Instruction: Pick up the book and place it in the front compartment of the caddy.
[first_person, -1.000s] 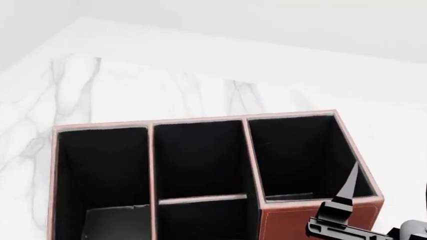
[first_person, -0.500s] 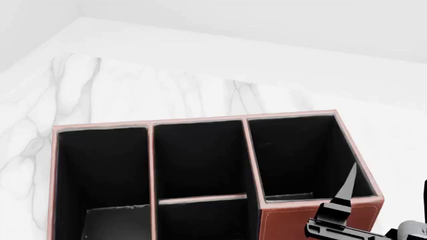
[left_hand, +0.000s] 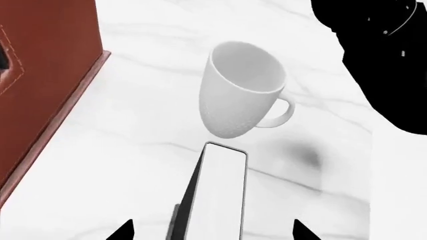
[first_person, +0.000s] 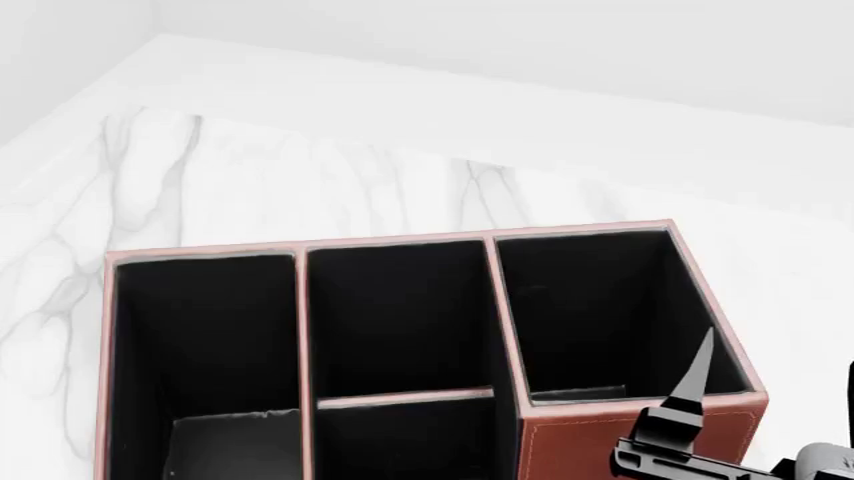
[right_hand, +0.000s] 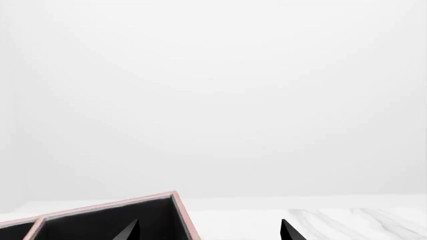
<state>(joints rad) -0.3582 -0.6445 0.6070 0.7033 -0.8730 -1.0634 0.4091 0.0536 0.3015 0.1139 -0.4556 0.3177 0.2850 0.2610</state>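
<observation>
In the left wrist view the book (left_hand: 223, 195) stands on its edge on the marble top, white page edges facing the camera and the black cover on one side. My left gripper (left_hand: 213, 234) is open, one fingertip on each side of the book, not touching it. The caddy's reddish-brown wall (left_hand: 47, 75) is beside the book. In the head view the caddy (first_person: 400, 241) shows its black compartments with pale pink rims. The book is hidden there. My right gripper (right_hand: 208, 232) is open and empty above the caddy's corner (right_hand: 107, 206); one of its fingers (first_person: 691, 390) shows by the caddy's right end.
A white mug (left_hand: 243, 90) stands just beyond the book, handle away from the caddy. A black robot part (left_hand: 380, 55) hangs past the mug. The marble counter (first_person: 267, 180) meets white walls behind the caddy.
</observation>
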